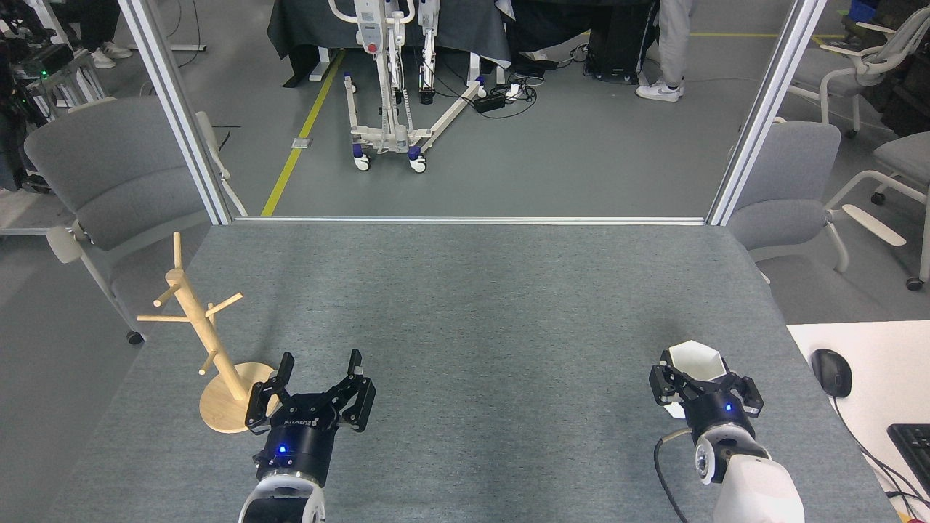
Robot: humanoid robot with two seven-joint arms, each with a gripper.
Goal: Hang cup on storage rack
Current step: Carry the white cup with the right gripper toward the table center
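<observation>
Our right gripper (695, 367) sits low over the grey felt-covered table (465, 305), near its right edge, with the black fingers closed around the matte white faceted cup with a hexagonal rim (695, 361). The cup stands upright, mouth open toward the camera; we see its pale inner wall, sharp rim angles, and a sliver of white side below the left finger. The lower body is hidden by our gripper housing, so we cannot tell whether the base touches the table. Well apart from the cup, toward the table's left edge, stands the light wooden mug tree with a slanted pole, thin pegs and a round flat base (197, 330); all its pegs are bare. Our left gripper (320, 367) hovers just beside the rack's base, on the side toward the cup, fingers spread wide and holding nothing. Beyond the table edge nearest the cup, a black computer mouse (830, 372) lies on a white desk (872, 378).
</observation>
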